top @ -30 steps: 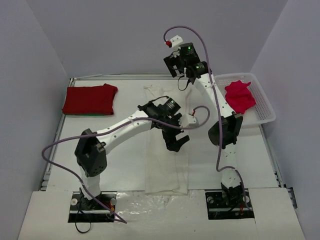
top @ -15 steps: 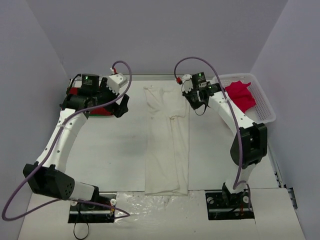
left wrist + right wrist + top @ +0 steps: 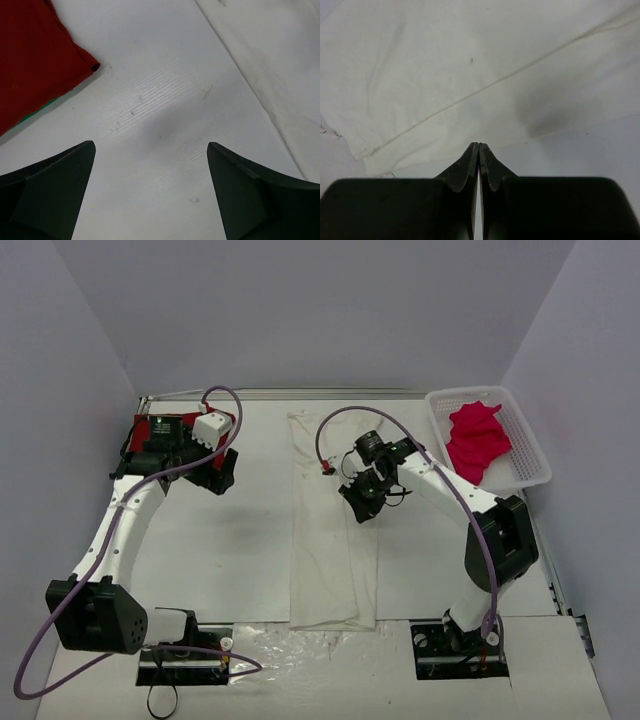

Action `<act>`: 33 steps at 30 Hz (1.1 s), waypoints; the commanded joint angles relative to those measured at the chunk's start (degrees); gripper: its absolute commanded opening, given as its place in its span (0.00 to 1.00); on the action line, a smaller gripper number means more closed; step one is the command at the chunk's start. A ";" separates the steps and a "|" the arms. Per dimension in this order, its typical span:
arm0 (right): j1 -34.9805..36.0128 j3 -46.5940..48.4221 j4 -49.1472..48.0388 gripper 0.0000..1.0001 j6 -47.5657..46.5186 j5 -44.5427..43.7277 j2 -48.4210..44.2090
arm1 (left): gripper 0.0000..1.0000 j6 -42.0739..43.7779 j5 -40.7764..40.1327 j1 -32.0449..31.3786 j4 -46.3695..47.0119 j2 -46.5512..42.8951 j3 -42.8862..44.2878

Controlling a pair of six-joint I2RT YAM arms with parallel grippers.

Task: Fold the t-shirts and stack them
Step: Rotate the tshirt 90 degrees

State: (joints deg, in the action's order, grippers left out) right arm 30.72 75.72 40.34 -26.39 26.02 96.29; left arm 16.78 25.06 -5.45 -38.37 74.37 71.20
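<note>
centrally, the cream-white t-shirt is lying along the table as a narrow strip. the red t-shirt is sitting folded far left; the pinkish-red t-shirt is bunching in the basket. the left gripper is hovering spread wide over bare table beside the red one. the right gripper is clamping together above the cream edge, pinching nothing visible. being light and limp, the strip is likely wanting a pinch at both end corners.
</note>
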 commanded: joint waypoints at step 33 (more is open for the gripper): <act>10.76 4.52 -1.40 0.00 -3.49 -2.64 19.19 | 0.94 0.45 8.08 1.32 6.38 -8.01 -9.32</act>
State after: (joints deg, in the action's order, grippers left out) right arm 41.30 79.07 37.56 -28.84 24.77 114.26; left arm 16.95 31.75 -4.43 -33.50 68.77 61.21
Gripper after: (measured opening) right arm 0.001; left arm 0.944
